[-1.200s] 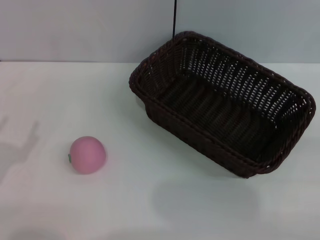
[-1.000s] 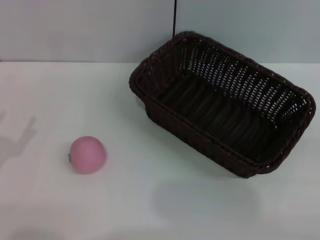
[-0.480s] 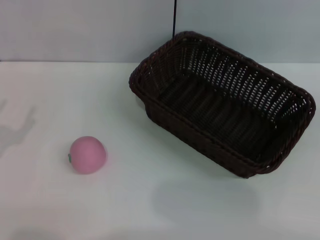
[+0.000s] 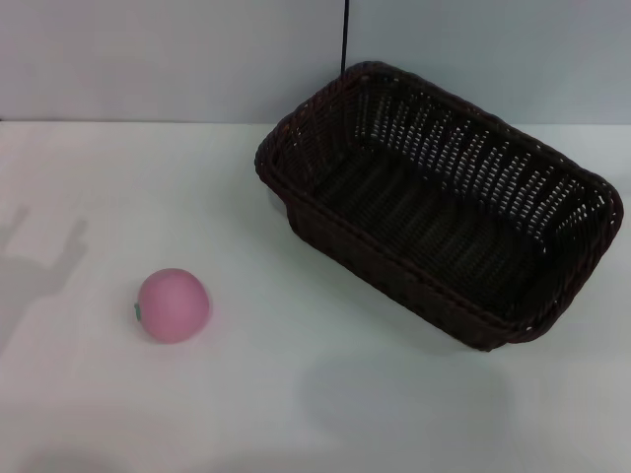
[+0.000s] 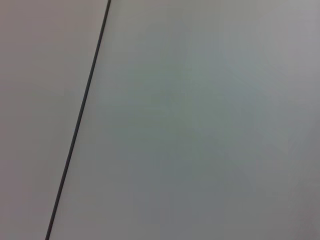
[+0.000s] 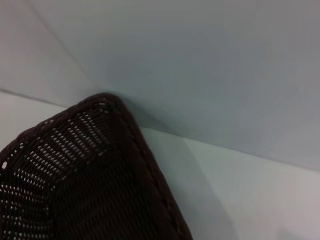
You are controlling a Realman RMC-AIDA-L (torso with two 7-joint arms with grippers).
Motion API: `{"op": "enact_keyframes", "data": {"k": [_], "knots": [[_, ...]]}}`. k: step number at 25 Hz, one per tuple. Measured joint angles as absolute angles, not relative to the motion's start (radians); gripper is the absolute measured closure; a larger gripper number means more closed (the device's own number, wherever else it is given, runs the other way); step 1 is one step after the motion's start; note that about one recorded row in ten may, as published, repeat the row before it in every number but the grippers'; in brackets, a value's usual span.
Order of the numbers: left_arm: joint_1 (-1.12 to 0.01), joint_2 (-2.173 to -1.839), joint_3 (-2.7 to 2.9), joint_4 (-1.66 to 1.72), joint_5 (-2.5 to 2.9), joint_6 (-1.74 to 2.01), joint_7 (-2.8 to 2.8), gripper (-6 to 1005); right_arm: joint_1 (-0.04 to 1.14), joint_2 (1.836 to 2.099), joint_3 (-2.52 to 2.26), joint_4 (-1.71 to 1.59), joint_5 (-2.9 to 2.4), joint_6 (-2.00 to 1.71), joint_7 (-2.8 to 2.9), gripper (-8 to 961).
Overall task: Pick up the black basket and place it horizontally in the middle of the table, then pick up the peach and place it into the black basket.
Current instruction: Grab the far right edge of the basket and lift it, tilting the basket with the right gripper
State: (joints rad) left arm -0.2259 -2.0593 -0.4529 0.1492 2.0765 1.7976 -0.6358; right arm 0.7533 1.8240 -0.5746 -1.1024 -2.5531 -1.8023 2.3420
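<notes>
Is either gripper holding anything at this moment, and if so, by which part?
Nothing is held. The black basket and the peach both rest untouched on the table; neither gripper is in view.

Neither of your arms or grippers appears in any view; both sit outside what your three cameras show.

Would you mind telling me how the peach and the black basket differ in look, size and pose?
The peach is small, round, smooth and pink; the black basket is far larger, rectangular, woven and very dark. The peach lies at the table's near left; the basket sits skewed at its far right. Both rest on the table, apart and unheld.
</notes>
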Motion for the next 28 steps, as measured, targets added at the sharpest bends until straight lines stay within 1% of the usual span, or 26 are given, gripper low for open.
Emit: {"op": "enact_keyframes", "data": {"k": [1, 2, 4, 5, 6, 8, 9, 10, 11, 13, 16, 19, 20, 21, 24, 28], "knots": [[-0.226, -2.059, -0.453, 0.149, 2.076, 1.798, -0.636, 205, 0.753, 1.824, -0.575, -1.102, -2.553, -1.802, 2.342, 139], [-0.213, -2.06, -0.452, 0.137, 2.077, 1.797, -0.635, 205, 0.765, 1.83, -0.598, -1.079, -2.551, -1.776, 2.334, 140], [-0.2, -2.06, -0.451, 0.129, 2.078, 1.799, -0.634, 207, 0.784, 1.844, -0.638, -1.038, -2.547, -1.723, 2.315, 140], [-0.195, -2.061, -0.451, 0.125, 2.078, 1.8, -0.634, 207, 0.801, 1.857, -0.677, -0.987, -2.547, -1.661, 2.295, 141], [-0.189, -2.061, -0.451, 0.121, 2.078, 1.804, -0.634, 208, 0.801, 1.857, -0.677, -0.987, -2.547, -1.661, 2.295, 141], [-0.183, -2.061, -0.451, 0.117, 2.078, 1.811, -0.633, 209, 0.815, 1.869, -0.705, -0.934, -2.547, -1.597, 2.273, 142], [-0.181, -2.061, -0.451, 0.117, 2.078, 1.816, -0.633, 210, 0.821, 1.878, -0.708, -0.913, -2.546, -1.568, 2.258, 142], [-0.178, -2.062, -0.451, 0.117, 2.078, 1.829, -0.632, 210, 0.828, 1.897, -0.708, -0.884, -2.545, -1.523, 2.226, 142], [-0.178, -2.062, -0.451, 0.117, 2.078, 1.829, -0.632, 211, 0.828, 1.897, -0.708, -0.884, -2.545, -1.523, 2.226, 143], [-0.175, -2.062, -0.451, 0.117, 2.078, 1.839, -0.632, 212, 0.83, 1.918, -0.709, -0.867, -2.541, -1.481, 2.194, 143], [-0.172, -2.062, -0.452, 0.117, 2.074, 1.847, -0.632, 214, 0.83, 1.942, -0.714, -0.84, -2.516, -1.431, 2.15, 144], [-0.171, -2.062, -0.452, 0.115, 2.074, 1.85, -0.632, 216, 0.828, 1.955, -0.715, -0.809, -2.482, -1.399, 2.116, 145], [-0.171, -2.062, -0.452, 0.113, 2.074, 1.85, -0.632, 216, 0.826, 1.963, -0.715, -0.785, -2.465, -1.371, 2.095, 146], [-0.17, -2.062, -0.452, 0.111, 2.074, 1.85, -0.632, 217, 0.826, 1.963, -0.715, -0.785, -2.465, -1.371, 2.095, 146], [-0.167, -2.063, -0.451, 0.105, 2.076, 1.85, -0.632, 219, 0.823, 1.976, -0.715, -0.752, -2.459, -1.339, 2.073, 147], [-0.167, -2.063, -0.451, 0.104, 2.076, 1.85, -0.632, 221, 0.819, 1.985, -0.716, -0.729, -2.458, -1.315, 2.059, 148]]}}
